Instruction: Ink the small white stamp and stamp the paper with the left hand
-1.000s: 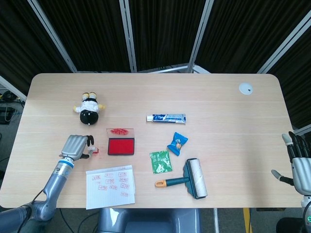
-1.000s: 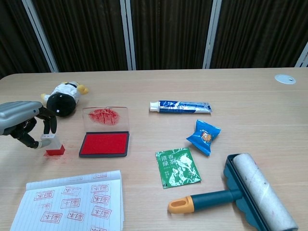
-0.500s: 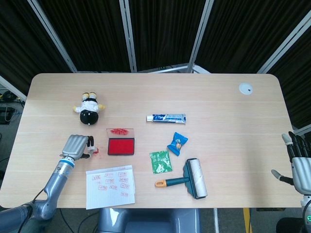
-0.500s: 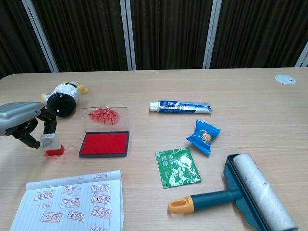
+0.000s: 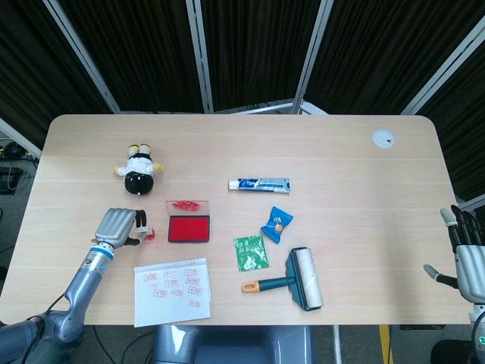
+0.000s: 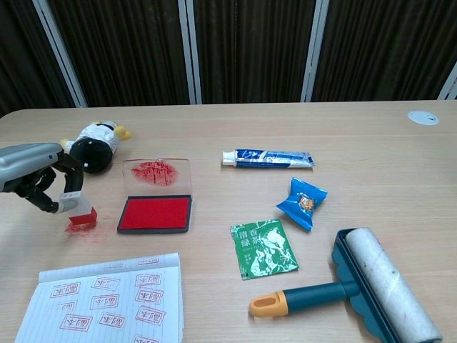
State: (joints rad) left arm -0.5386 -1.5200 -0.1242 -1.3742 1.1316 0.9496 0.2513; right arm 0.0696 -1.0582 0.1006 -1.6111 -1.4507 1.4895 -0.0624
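The small white stamp (image 6: 77,209) with its red base stands just left of the open red ink pad (image 6: 155,213), above a red smudge on the table. My left hand (image 6: 34,174) pinches the stamp's white top from the left; the stamp's underside is hidden. In the head view the same left hand (image 5: 116,227) holds the stamp (image 5: 143,230) beside the ink pad (image 5: 188,229). The lined paper (image 6: 107,300), covered with several red prints, lies near the front edge, below the hand (image 5: 172,292). My right hand (image 5: 466,254) hangs off the table's right side, fingers spread, holding nothing.
A penguin plush (image 6: 95,146) lies behind the left hand. Toothpaste tube (image 6: 268,158), blue snack packet (image 6: 302,202), green tea sachet (image 6: 264,248) and a lint roller (image 6: 371,286) occupy the middle and right. A white disc (image 6: 423,117) sits far right.
My left hand has shifted slightly up and to the left with the stamp, whose red base now sits a little higher over the smudge. The right hand has not moved.
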